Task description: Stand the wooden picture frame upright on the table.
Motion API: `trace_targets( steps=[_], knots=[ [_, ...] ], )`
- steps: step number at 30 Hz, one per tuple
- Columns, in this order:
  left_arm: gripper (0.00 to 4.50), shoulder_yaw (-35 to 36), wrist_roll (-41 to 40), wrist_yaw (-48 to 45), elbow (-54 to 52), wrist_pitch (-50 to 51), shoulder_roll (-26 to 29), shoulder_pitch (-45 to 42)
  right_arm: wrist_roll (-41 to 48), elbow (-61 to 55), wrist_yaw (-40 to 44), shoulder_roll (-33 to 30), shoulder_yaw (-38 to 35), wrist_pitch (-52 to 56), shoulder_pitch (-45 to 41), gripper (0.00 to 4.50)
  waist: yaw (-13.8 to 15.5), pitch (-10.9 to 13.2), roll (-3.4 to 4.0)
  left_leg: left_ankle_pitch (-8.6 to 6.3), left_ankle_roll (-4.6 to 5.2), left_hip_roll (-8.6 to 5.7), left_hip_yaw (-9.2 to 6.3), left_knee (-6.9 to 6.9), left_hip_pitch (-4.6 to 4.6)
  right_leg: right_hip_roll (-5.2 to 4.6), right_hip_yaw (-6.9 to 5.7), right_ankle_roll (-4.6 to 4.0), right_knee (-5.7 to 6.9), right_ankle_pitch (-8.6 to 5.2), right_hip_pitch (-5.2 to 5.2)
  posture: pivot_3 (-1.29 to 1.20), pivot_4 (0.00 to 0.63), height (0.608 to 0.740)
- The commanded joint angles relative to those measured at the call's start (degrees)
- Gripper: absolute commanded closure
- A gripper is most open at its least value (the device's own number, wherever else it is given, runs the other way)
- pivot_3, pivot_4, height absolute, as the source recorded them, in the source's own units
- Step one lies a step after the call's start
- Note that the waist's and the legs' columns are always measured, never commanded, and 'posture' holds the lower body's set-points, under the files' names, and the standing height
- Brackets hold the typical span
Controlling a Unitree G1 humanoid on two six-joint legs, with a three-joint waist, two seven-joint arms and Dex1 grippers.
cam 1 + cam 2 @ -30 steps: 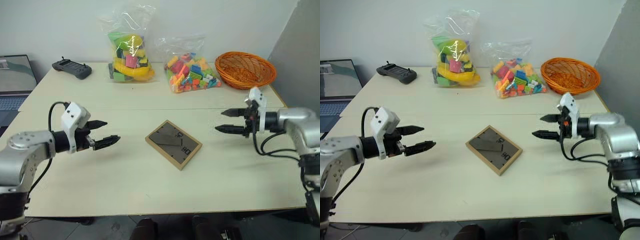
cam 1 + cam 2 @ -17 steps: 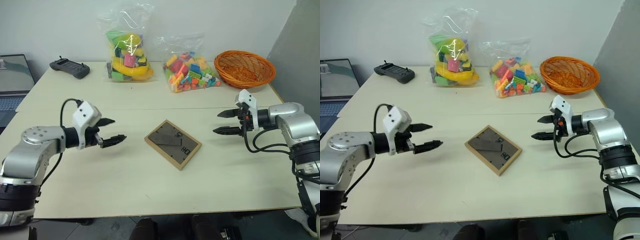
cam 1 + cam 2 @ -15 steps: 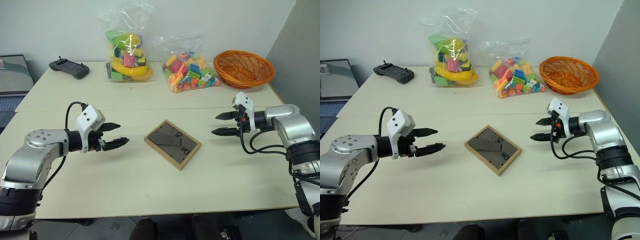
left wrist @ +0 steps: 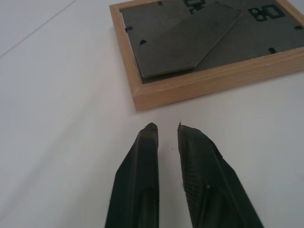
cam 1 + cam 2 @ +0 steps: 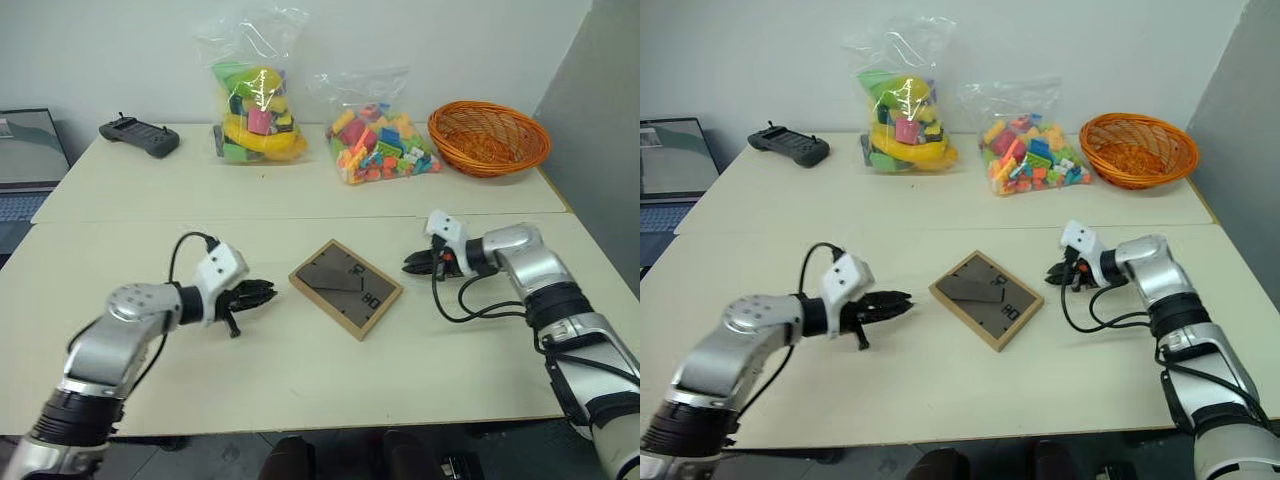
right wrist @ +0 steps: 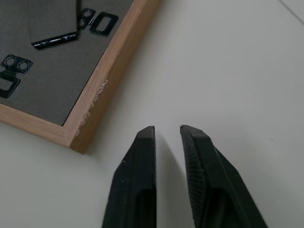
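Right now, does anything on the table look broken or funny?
Yes. The small light-wood picture frame lies flat, dark back panel up, on the pale cream table. In the right wrist view its wooden edge has a chipped, rough whitish patch near one corner.

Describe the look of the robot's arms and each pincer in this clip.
Both arms are silver-grey metal with rounded joints. Each wrist carries a white boxy housing, with a black cable looping from it back along the arm. The left pincer and right pincer each have two tapered black fingers with ribbed inner pads.
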Motion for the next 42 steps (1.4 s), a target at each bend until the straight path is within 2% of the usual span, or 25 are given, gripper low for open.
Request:
trace_targets(
  steps=[1,7,12,20,25,26,27,28,33,37,42],
  knots=[
    [4.46,-1.3,2.7,2.0,2.3,-2.6,-1.9,-1.3,-0.6,-4.9,0.5,0.2,0.6,-0.2,2.2,4.47,0.1,0.0,0.00,0.00,0.00,-0.01,0.00,0.00,0.01,0.00,0.00,0.00,0.00,0.00,0.01,0.00,0.150,0.740],
    [4.46,-6.9,8.1,2.5,9.7,-5.4,-5.4,-6.3,0.0,-18.5,3.3,0.0,3.2,3.3,9.2,4.47,0.4,0.0,-0.02,0.00,0.01,-0.04,-0.05,0.01,0.02,-0.03,-0.07,0.00,0.01,0.00,0.06,0.00,0.150,0.740],
    [4.46,-8.3,10.3,2.0,17.2,-8.7,-8.8,-12.2,0.4,-26.8,2.6,0.5,4.3,8.1,12.9,4.47,0.2,-0.1,0.02,0.00,0.01,-0.02,-0.07,0.01,0.07,0.01,-0.07,0.00,0.05,0.00,0.06,0.00,0.150,0.740],
    [4.46,-9.2,12.8,-1.0,21.1,-11.5,-9.1,-15.1,0.7,-30.6,1.7,0.1,3.9,11.5,14.2,4.47,0.1,-0.1,0.00,0.12,-0.20,-0.03,-0.09,0.01,0.06,0.02,-0.07,0.00,0.03,0.00,0.05,0.00,0.150,0.740],
    [4.46,-7.3,13.6,-2.9,21.7,-11.7,-4.8,-13.9,-2.6,-24.2,-3.6,-0.2,3.1,6.6,12.0,4.47,0.0,-0.1,0.00,0.12,-0.20,-0.03,-0.08,0.01,0.08,0.02,-0.06,0.00,0.03,0.00,0.05,0.00,0.150,0.740],
    [4.46,-5.3,11.8,-4.1,21.9,-10.1,-3.5,-13.8,-3.1,-22.5,-5.5,0.3,2.6,5.9,10.9,4.47,-0.1,-0.1,0.00,0.12,-0.20,-0.03,-0.08,0.00,0.10,0.02,-0.06,0.00,0.04,0.00,0.06,0.00,0.150,0.740],
    [4.18,-3.1,8.9,-5.7,21.5,-6.4,-2.3,-13.9,-3.4,-21.0,-7.0,0.8,2.2,5.2,9.9,4.50,-0.2,-0.1,0.00,0.12,-0.20,-0.03,-0.07,0.00,0.12,0.03,-0.04,0.00,0.05,0.00,0.06,0.00,0.150,0.740],
    [4.09,-1.3,6.0,-7.3,20.9,-2.3,-1.4,-13.9,-3.5,-20.0,-7.9,1.2,2.0,4.6,9.1,4.50,-0.3,-0.1,0.00,0.12,-0.20,-0.03,-0.06,0.01,0.12,0.04,-0.04,0.00,0.07,0.00,0.06,0.00,0.150,0.740],
    [3.09,8.3,-13.5,-12.7,16.1,29.4,0.3,-14.0,-3.1,-18.5,-8.3,2.5,2.1,3.6,8.0,4.50,-0.7,-0.1,0.00,0.12,-0.21,-0.02,-0.13,0.01,0.01,0.05,-0.11,0.01,0.03,-0.01,0.04,0.00,0.150,0.740],
    [2.24,16.4,-22.9,-7.8,15.8,49.6,-2.4,-12.8,-3.2,-18.4,-8.1,2.5,2.3,3.3,8.2,4.50,-0.8,-0.1,-0.01,0.12,-0.21,-0.05,-0.13,0.06,0.00,0.00,-0.09,0.02,0.01,-0.01,0.05,0.00,0.150,0.740],
    [1.31,21.2,-28.4,-3.3,12.3,60.9,-6.6,-10.7,-2.7,-20.5,-6.9,2.0,2.5,4.5,9.1,4.50,-1.3,-0.1,-0.01,0.13,-0.23,-0.04,-0.17,0.04,0.02,0.01,-0.09,0.02,0.03,-0.01,0.05,0.00,0.150,0.740]
  ],
)
